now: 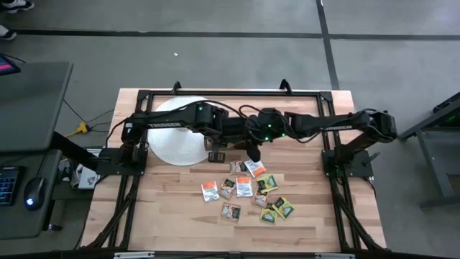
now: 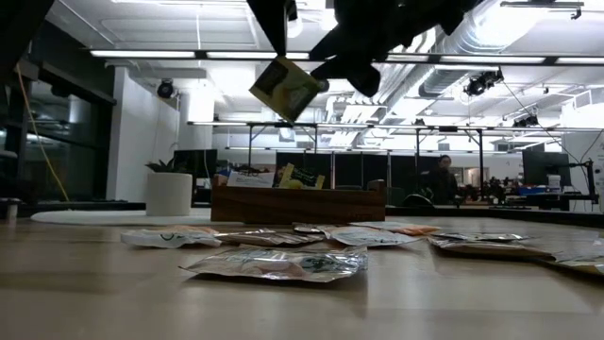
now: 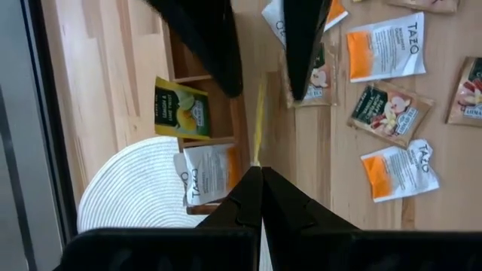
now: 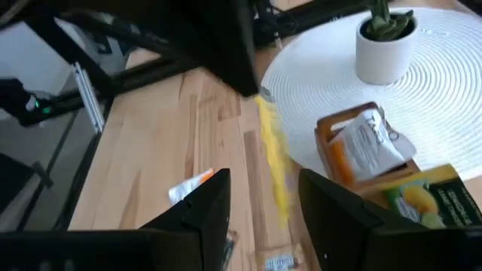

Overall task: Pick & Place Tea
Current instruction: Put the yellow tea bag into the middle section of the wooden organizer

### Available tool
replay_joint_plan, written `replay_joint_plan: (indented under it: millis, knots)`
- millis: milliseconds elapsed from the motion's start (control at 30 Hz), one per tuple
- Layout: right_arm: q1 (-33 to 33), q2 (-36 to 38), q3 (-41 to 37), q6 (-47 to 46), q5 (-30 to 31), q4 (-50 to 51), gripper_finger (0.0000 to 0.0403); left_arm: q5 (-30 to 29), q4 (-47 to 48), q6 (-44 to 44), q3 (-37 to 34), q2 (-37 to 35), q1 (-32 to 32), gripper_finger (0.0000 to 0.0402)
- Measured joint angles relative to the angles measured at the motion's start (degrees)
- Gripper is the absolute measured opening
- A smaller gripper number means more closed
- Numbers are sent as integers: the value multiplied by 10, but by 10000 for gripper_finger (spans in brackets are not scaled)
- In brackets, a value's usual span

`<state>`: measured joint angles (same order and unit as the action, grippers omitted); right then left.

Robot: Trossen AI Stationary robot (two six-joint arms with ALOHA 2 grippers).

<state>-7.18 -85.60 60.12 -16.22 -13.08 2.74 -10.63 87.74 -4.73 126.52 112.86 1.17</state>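
My left gripper (image 3: 261,181) is shut on a green-and-yellow tea sachet (image 3: 258,124), which shows edge-on in both wrist views (image 4: 273,162) and as a tilted square in the low view (image 2: 288,90). It is in the air over the table's middle, above the brown wooden box (image 2: 297,203). My right gripper (image 4: 263,214) is open. Its fingers (image 3: 301,45) stand on either side of the sachet's free end and show no touch. The box (image 4: 365,150) holds a green-and-yellow sachet (image 3: 181,109) and an orange-and-white one (image 3: 207,173). My left gripper pinches the green-and-yellow sachet by one edge (image 3: 258,159) between its two fingertips. The flat sachet runs straight on from the fingertips. It is lifted clear of the table and the box, and hangs tilted in the low view.
Several loose sachets (image 1: 248,191) lie on the wooden table toward its near edge. The white round disc (image 1: 176,133) lies at the far left beside the box, with a small white plant pot (image 4: 384,45) on it. Black frame rails (image 1: 215,93) border the table.
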Motion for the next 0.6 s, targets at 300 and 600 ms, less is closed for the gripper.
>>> replay_joint_plan:
  millis: [300,600]
  knots:
    - [-1,-12,0,-3,-12,-36,153,-2,5,-3,0,0,0,0]
    - [-11,-12,0,47,-68,-39,153,28,-12,-24,0,0,4,0]
